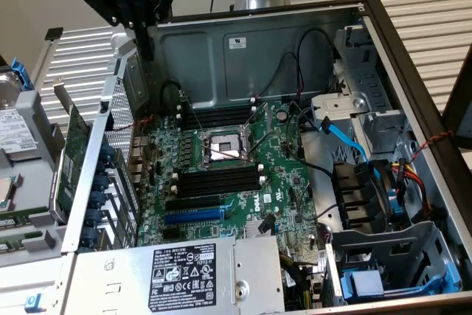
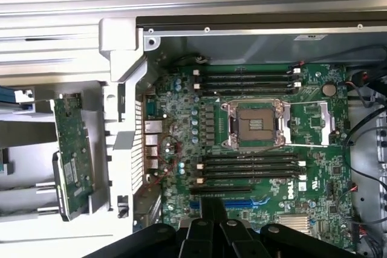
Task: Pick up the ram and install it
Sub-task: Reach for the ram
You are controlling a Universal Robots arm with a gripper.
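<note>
The ram [image 1: 26, 219] is judged to be the narrow green strip lying outside the case [image 1: 295, 35], at the exterior view's lower left, near the leaning expansion card [image 1: 74, 156]. Its label cannot be made out, so this identification is tentative. No stick is seen seated in the 2 banks of black memory slots [image 1: 217, 180] that flank the CPU socket [image 1: 223, 145].

The tool [image 1: 146, 46] is held high over the case's far corner, well apart from the strip, its fingers pressed together with nothing pinched. For a sound pick-up, the fingers would have to be spread first and the stick taken by its long edges, not its chips. At the slot, the notch should be matched and the white end clips snapped closed over the stick's ends.

The Dell logo [image 2: 300, 183] is read on the motherboard [image 2: 314, 119]. The power supply label [image 1: 184, 271] carries certification marks, but its small print cannot be read.
</note>
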